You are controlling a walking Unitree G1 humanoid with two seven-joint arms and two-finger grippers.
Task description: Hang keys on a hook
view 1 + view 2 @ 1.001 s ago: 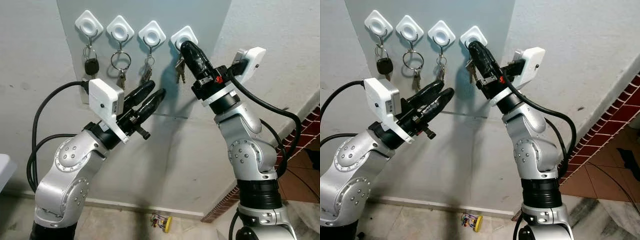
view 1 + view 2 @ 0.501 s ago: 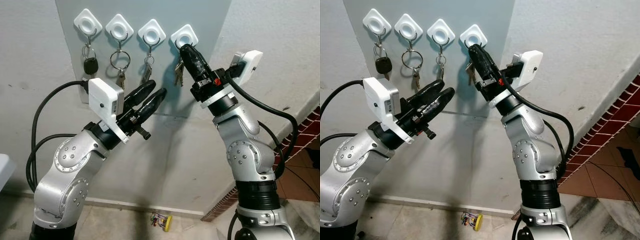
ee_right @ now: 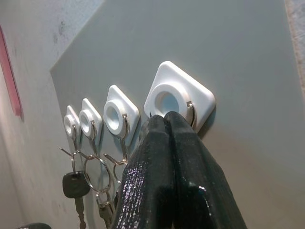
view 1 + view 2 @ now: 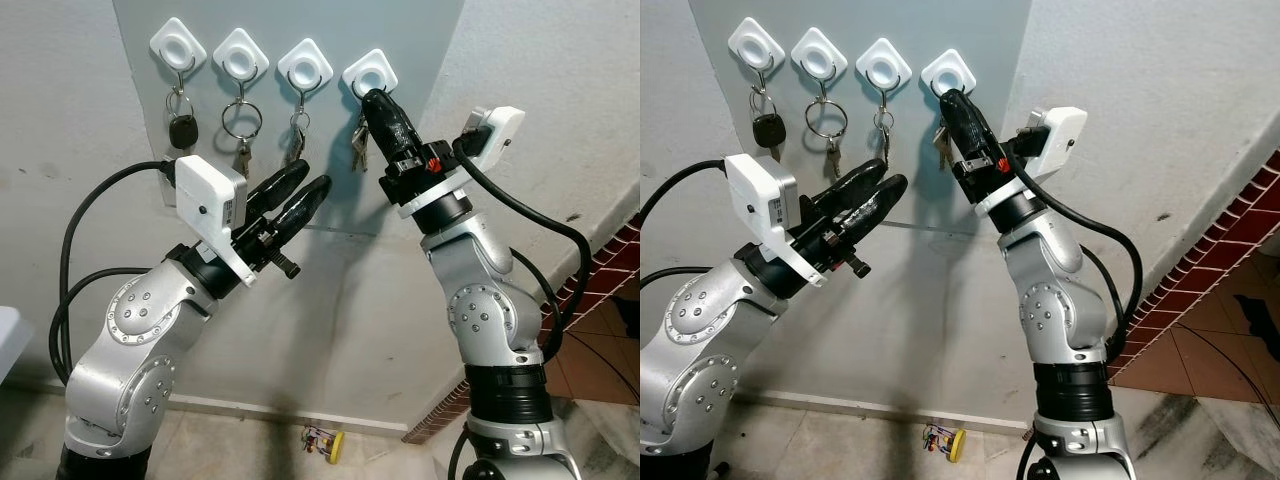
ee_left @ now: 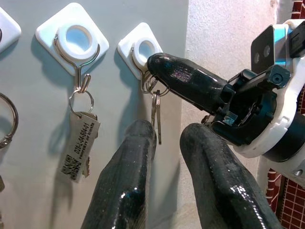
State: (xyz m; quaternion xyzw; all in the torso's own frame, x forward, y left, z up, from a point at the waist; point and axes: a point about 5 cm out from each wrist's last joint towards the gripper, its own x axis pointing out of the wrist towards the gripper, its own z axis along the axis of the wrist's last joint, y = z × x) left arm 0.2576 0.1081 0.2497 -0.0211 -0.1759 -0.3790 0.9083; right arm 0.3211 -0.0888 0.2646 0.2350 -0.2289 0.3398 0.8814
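A: How far along is it?

B: Nearly finished, I'd say. The keys hang by their ring on the rightmost hook, and the right gripper sits at that hook with fingers pressed together (whether it pinches the ring, I cannot tell). Letting go and backing away remain.

A: Counts?

B: Four hooks, four key sets. The left gripper, slightly parted, holds nothing.

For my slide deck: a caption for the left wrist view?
Right gripper at the rightmost hook, keys dangling below, left gripper open nearby.
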